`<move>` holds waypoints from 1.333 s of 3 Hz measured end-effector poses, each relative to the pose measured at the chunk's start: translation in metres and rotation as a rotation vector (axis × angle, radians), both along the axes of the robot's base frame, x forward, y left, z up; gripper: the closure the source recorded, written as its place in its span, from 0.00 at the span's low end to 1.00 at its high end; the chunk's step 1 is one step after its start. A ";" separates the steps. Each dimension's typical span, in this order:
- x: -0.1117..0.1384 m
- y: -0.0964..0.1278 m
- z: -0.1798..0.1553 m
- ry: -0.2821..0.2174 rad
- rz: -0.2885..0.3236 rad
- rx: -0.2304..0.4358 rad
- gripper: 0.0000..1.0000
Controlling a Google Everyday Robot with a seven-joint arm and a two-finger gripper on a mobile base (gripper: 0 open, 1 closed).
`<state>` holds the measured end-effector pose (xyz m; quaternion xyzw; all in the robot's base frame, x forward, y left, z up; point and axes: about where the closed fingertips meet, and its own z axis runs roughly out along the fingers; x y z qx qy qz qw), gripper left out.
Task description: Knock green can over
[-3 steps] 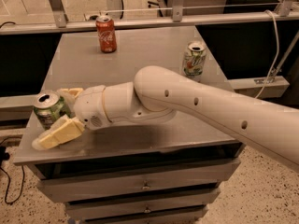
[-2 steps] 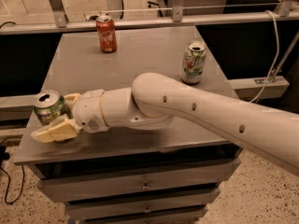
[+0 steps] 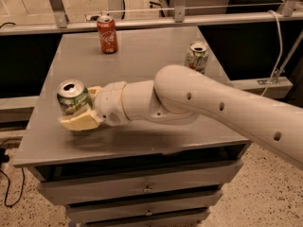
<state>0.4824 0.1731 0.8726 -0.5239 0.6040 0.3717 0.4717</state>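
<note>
green can [image 3: 71, 96] upright by left edge of counter [image 3: 142, 51] | claw [image 3: 78, 107] closing on it | step: topple | tip: push high on body, inward from edge

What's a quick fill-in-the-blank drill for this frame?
The green can stands ___.
The gripper is at the ___ can.
The table holds ___ cans.
Missing words: upright; green; three.
</note>
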 end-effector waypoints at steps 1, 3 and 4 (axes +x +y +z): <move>0.017 -0.034 0.032 -0.049 -0.026 -0.097 1.00; 0.063 -0.094 0.073 -0.028 -0.033 -0.426 1.00; 0.072 -0.106 0.051 0.019 -0.006 -0.633 1.00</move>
